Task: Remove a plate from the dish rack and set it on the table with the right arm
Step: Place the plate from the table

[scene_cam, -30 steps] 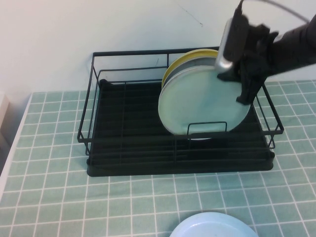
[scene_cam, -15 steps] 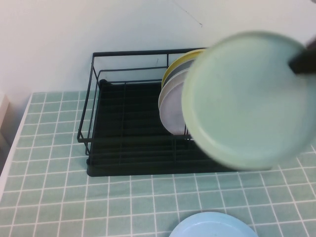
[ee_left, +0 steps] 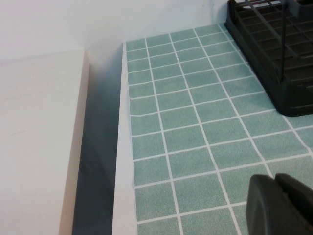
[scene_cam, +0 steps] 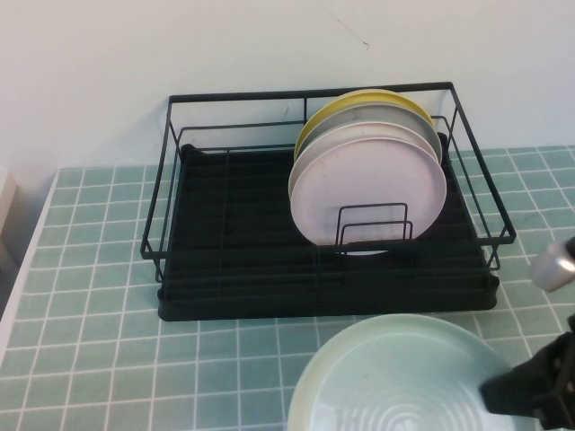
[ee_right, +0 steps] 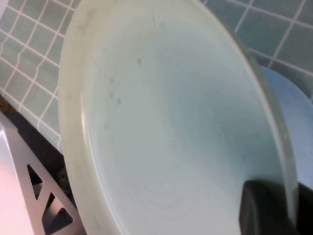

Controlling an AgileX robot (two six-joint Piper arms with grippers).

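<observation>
The pale mint-green plate [scene_cam: 395, 377] is out of the black wire dish rack [scene_cam: 234, 233] and hangs face-up, slightly tilted, over the tiled table [scene_cam: 90, 359] in front of the rack. My right gripper [scene_cam: 530, 395] is shut on the plate's right rim. In the right wrist view the plate [ee_right: 166, 122] fills the picture, with my right gripper [ee_right: 281, 205] clamped over its edge. My left gripper [ee_left: 276, 205] is shut and empty, well above the table's left part; it does not show in the high view.
A pale pink plate [scene_cam: 368, 193], a grey plate and a yellow plate [scene_cam: 359, 101] stand upright in the rack's right half. A light blue plate [ee_right: 293, 112] lies on the table under the mint plate. A white ledge [ee_left: 39, 137] borders the table's left edge.
The right arm has lifted the mint plate out of the rack, swung it towards the front and lowered it face-up over the light blue plate. The pink plate now shows in the rack.
</observation>
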